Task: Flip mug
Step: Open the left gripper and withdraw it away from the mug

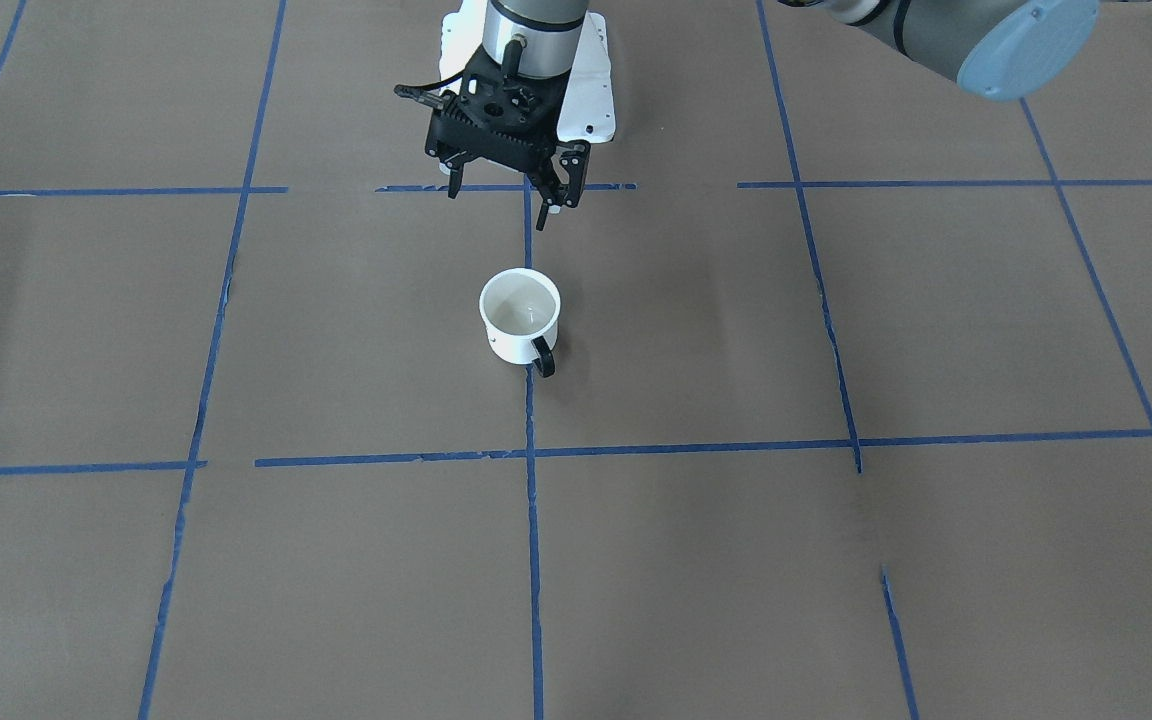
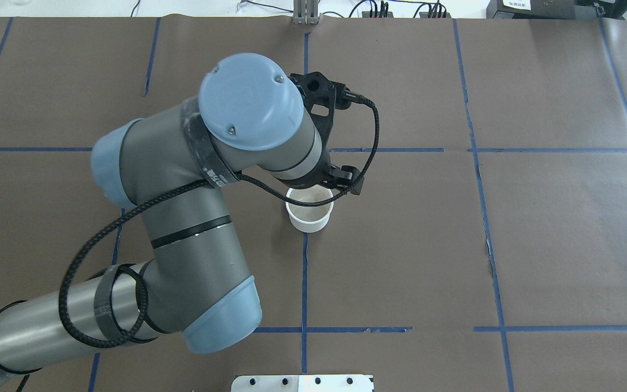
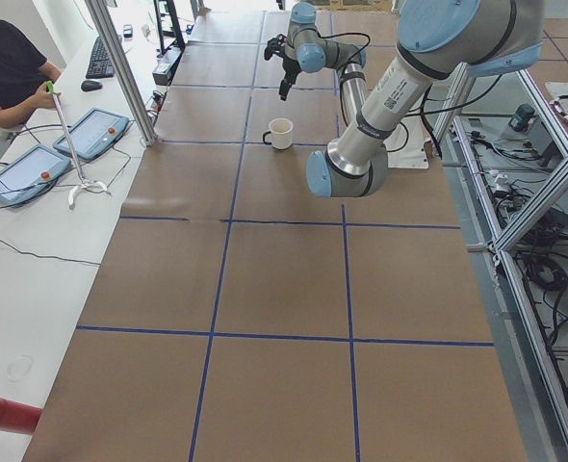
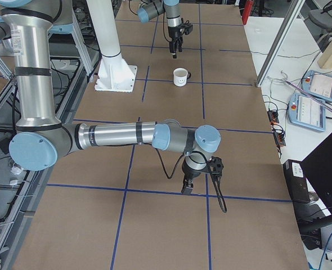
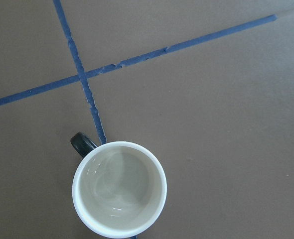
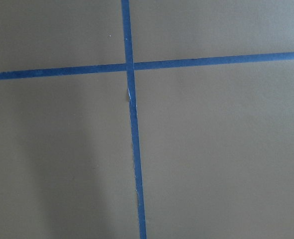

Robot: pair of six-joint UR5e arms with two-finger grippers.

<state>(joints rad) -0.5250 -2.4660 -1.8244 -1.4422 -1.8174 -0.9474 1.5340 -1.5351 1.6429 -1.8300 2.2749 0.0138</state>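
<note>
**A:** Where's the mug right now?

**B:** The mug (image 1: 520, 322) is upright, mouth up, about the middle of the desk (image 1: 836, 600) and well away from every edge. Its base sits right on a blue tape line (image 1: 533, 500).

**A:** And your left gripper?

**B:** The left gripper (image 1: 498, 205) hangs above the desk, near the mug on the robot's side, pointing down. Its fingers are spread wide with nothing between them and nothing touching. I'd say that spread is there so the mug's wall or body can fit between them. My left wrist camera looks straight down into the cup.

**A:** The right one?

**B:** The right gripper (image 4: 187, 188) is parked well apart, towards the desk's right end, high over a tape crossing. I read that as keeping it out of the way. It only shows in the side view, so I can't tell how far open it is.

**A:** Describe the mug for me.

**B:** It's small, white and cylindrical, with a cream inside that looks empty. The thin black handle (image 1: 544, 358) points towards the operators' edge, away from my left gripper. A black smiley face (image 4: 179, 81) looks towards the right end.

**A:** Flipped yet?

**B:** I can't judge that. It's standing on its base.
</note>
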